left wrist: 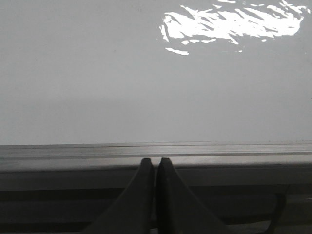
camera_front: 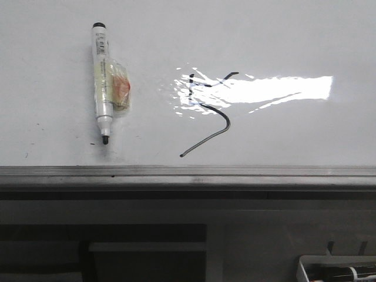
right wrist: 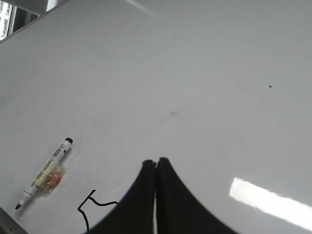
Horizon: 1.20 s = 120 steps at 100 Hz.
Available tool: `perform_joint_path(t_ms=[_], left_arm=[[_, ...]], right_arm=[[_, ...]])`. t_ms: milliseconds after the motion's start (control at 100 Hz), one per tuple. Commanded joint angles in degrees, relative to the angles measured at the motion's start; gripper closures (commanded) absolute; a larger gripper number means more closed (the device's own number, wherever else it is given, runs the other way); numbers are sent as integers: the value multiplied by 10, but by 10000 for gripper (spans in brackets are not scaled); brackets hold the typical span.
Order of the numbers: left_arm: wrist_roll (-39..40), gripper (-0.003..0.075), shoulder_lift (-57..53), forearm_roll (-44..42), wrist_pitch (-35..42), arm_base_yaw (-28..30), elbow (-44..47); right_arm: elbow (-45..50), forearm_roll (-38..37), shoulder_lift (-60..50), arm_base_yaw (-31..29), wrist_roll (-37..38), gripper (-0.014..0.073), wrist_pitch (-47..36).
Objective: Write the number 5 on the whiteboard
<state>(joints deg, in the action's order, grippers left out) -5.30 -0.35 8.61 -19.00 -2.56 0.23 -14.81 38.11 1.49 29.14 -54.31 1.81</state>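
The number 5 [camera_front: 207, 111] is being shown as a thin black line near the middle of the whiteboard [camera_front: 294, 35], partly washed out by a bright glare patch, with its long tail ending just above the grey edge rail [camera_front: 188, 171]. A marker [camera_front: 103, 82] is lying flat on the board, well to the left of the figure, uncapped, tip pointing toward the rail and touching nothing drawn; since the figure looks complete, the pen is judged to be lying released rather than in use.

The left gripper [left wrist: 155, 163] is being held with its fingers pressed together and nothing between them, sitting over the rail. The right gripper [right wrist: 156, 163] is likewise closed and empty, hanging above the board beside the figure's top stroke.

Neither gripper is being caught by the front view. The full shape of the figure is being given only there; just its upper corner is being seen from the right wrist, and none of it from the left wrist, where only glare and rail are appearing.
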Motion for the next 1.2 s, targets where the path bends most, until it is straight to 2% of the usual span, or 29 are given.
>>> perform_joint_path(t_ms=[0,580,750,800,930,1000,1060,1190], left_arm=[[6,741,-16,7,36,3,10],[6,741,-16,7,36,3,10],[6,741,-16,7,36,3,10],[6,741,-16,7,36,3,10],[6,741,-16,7,36,3,10],[6,741,-16,7,36,3,10],[6,741,-16,7,36,3,10],[6,741,-16,7,36,3,10]], right_arm=[[-14,4,8,-3,2,656,-39],[10,14,8,-7,2,656,-59],[48,8,12,-67,5,656,-60],[58,-36,14,-97,44,656,-53],[85,-266,14,-174,321,656,5],[100,-339,14,-221,432,656,38],[118,-358,14,-257,467,656,39],[160,-358,14,-328,467,656,16]])
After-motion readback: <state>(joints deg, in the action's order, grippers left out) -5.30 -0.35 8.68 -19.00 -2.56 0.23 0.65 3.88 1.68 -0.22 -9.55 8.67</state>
